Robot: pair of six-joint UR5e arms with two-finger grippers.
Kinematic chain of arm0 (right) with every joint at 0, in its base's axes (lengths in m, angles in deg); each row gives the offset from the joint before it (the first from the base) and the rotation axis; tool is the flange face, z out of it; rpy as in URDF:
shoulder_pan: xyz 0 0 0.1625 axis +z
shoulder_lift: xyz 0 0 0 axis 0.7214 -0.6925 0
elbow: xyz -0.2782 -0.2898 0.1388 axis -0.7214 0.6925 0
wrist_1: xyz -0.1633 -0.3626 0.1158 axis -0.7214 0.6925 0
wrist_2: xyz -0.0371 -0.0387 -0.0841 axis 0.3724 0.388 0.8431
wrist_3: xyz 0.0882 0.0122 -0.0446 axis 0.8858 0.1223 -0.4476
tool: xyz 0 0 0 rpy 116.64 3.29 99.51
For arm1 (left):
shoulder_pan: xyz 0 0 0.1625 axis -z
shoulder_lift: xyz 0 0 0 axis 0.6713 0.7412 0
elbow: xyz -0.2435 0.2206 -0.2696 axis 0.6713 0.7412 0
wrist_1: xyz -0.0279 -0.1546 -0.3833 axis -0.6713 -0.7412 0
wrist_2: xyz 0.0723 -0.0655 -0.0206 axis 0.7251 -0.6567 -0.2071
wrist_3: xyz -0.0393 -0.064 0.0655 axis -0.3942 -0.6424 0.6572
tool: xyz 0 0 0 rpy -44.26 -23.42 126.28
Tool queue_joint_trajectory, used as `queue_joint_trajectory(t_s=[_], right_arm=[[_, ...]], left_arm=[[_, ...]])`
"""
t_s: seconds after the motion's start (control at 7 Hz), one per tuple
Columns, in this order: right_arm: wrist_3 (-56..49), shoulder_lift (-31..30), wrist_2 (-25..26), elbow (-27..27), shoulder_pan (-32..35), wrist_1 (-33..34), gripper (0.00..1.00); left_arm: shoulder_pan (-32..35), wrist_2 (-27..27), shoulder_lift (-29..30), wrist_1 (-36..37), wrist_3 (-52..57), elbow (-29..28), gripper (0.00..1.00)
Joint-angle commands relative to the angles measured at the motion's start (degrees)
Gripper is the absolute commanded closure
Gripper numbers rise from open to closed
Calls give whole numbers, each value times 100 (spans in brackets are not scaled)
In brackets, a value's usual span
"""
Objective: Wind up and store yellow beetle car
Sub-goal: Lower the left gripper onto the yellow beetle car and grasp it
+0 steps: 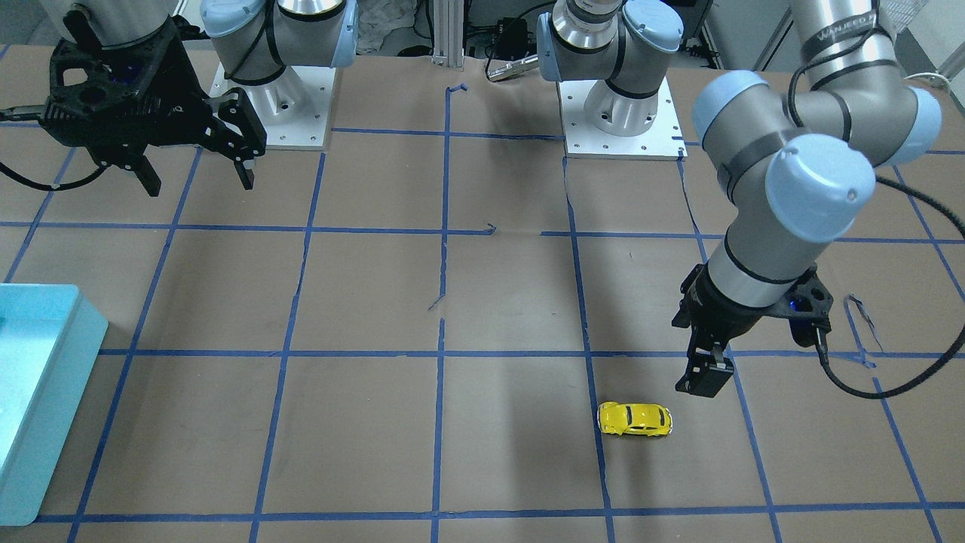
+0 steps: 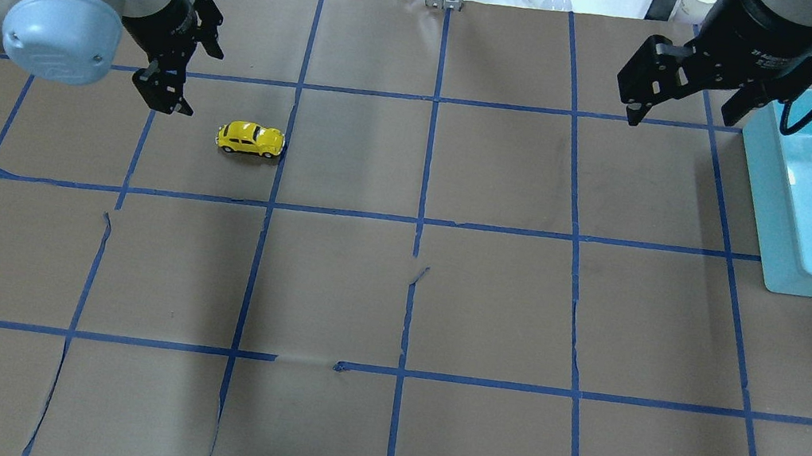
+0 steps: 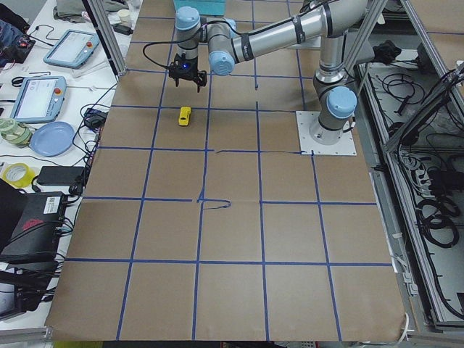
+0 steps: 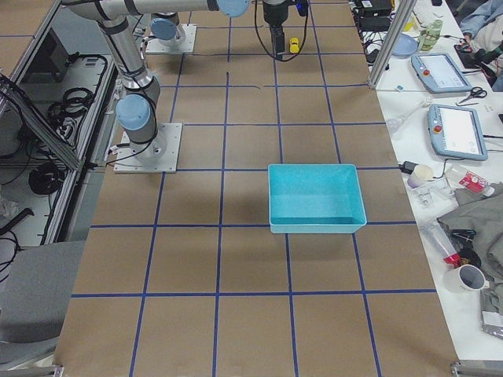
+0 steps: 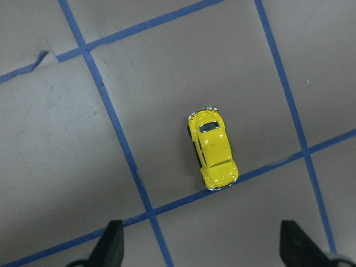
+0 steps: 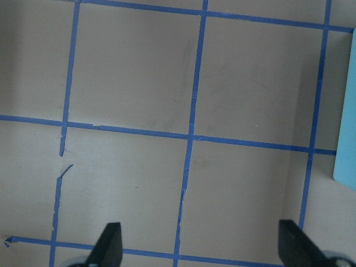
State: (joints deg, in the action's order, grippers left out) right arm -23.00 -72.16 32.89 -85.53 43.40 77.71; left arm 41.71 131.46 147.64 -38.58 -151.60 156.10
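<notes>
Left claw [image 5: 201, 247], spread wide, hangs beside car [image 5: 212, 149], not over it; an off-centre pinch could roll the tiny thing away.

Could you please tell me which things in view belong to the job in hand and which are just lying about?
Belong to the job:
- small bright yellow beetle toy car
- shallow turquoise plastic bin, the likely storage spot
- left end effector, open, near the car

Just lying about:
- pale blue round plate
- yellow tape roll
- grey mug
</notes>
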Motion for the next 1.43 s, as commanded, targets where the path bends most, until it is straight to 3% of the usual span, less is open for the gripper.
queue_joint_trajectory(t_s=[0.0,0.57,0.86,1.29], right_arm=[[0,0,-1,-2,-1,0,0],[9,-9,7,-2,8,-9,0],[88,-202,34,-2,-1,-410,0],[211,-202,34,-2,25,-422,0]], left_arm=[[6,-5,623,124,-959,-157,0],[6,3,1398,159,-1252,-457,0],[15,13,1469,115,-1173,-378,0],[23,-57,1592,167,-1103,-368,0]])
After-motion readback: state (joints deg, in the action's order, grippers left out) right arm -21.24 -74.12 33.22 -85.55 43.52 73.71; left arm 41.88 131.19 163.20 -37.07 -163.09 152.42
